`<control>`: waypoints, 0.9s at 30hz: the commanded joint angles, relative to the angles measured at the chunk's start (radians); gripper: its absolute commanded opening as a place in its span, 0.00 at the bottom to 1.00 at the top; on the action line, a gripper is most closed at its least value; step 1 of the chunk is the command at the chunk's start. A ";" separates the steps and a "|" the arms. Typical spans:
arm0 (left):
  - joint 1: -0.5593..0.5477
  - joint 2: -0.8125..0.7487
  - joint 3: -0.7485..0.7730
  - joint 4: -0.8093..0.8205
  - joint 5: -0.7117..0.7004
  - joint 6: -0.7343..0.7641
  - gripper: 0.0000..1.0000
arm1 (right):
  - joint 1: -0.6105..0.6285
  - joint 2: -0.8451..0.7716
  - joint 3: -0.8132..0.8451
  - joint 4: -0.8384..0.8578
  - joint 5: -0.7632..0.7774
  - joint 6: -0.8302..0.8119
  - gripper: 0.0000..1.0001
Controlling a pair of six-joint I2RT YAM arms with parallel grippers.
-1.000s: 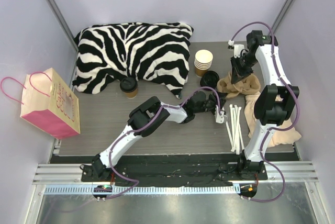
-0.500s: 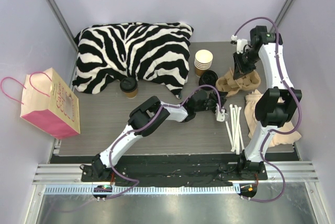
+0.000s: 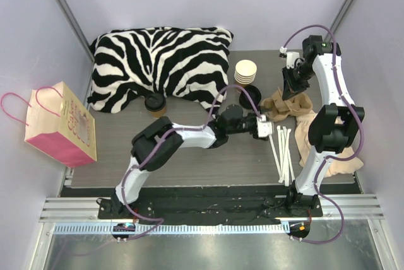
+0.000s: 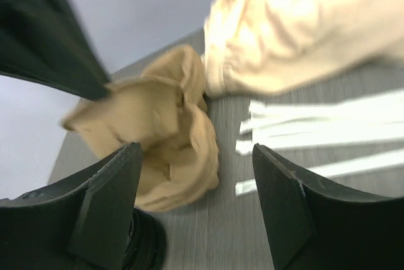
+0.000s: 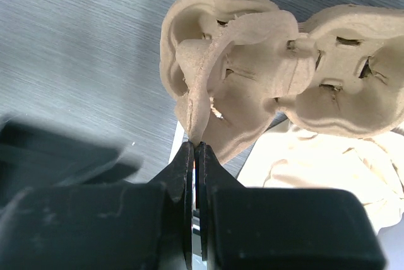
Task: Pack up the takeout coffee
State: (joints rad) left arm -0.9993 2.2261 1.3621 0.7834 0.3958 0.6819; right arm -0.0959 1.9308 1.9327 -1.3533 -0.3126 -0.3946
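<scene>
The takeout coffee (image 3: 154, 103), a small brown cup with a black lid, stands by the front edge of the zebra pillow, well left of both grippers. My left gripper (image 3: 266, 127) lies low over the table's middle with its jaws open (image 4: 196, 204); they hold nothing. Just ahead of it is the tan pulp cup carrier (image 4: 161, 134). My right gripper (image 3: 292, 89) is shut (image 5: 194, 149) on a rim of that carrier (image 5: 252, 74), which hangs crumpled from its tips over the table (image 3: 287, 106).
A zebra pillow (image 3: 161, 62) fills the back. A pink paper bag (image 3: 60, 125) stands at the left. Stacked lidless cups (image 3: 245, 74) and black lids (image 3: 250, 92) sit behind the left gripper. White sticks (image 3: 283, 150) and a cream cloth (image 3: 331, 150) lie on the right.
My left gripper's jaws have opened wider and its arm has risen. The right gripper has shifted slightly with the carrier still pinched.
</scene>
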 commanded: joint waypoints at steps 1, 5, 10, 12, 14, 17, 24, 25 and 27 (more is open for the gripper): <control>0.022 -0.219 0.017 -0.136 -0.025 -0.487 0.77 | -0.007 -0.012 0.006 -0.056 -0.025 -0.004 0.01; 0.068 -0.226 0.184 -0.453 -0.017 -0.888 0.81 | -0.007 -0.010 0.005 -0.058 -0.040 -0.004 0.01; 0.140 -0.195 0.265 -0.561 0.017 -1.287 0.84 | -0.007 -0.021 -0.015 -0.049 -0.042 -0.009 0.01; 0.157 -0.191 0.293 -0.601 0.006 -1.424 0.85 | -0.007 -0.026 -0.020 -0.047 -0.052 -0.010 0.01; 0.172 -0.168 0.328 -0.656 0.005 -1.528 0.86 | -0.007 -0.027 -0.021 -0.046 -0.057 -0.010 0.01; 0.208 -0.120 0.379 -0.723 0.052 -1.740 0.83 | -0.007 -0.029 -0.029 -0.040 -0.065 -0.009 0.01; 0.218 -0.082 0.463 -0.783 0.012 -1.866 0.80 | -0.007 -0.030 -0.049 -0.020 -0.085 -0.001 0.01; 0.218 -0.074 0.474 -0.821 0.000 -1.896 0.79 | -0.007 -0.032 -0.051 -0.017 -0.089 0.000 0.01; 0.218 -0.045 0.531 -0.898 -0.017 -1.935 0.76 | -0.007 -0.029 -0.051 -0.013 -0.095 0.002 0.01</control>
State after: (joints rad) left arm -0.7757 2.1571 1.7748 0.0040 0.4065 -1.1221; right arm -0.1001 1.9308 1.8797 -1.3495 -0.3737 -0.3939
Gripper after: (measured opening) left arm 0.785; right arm 0.046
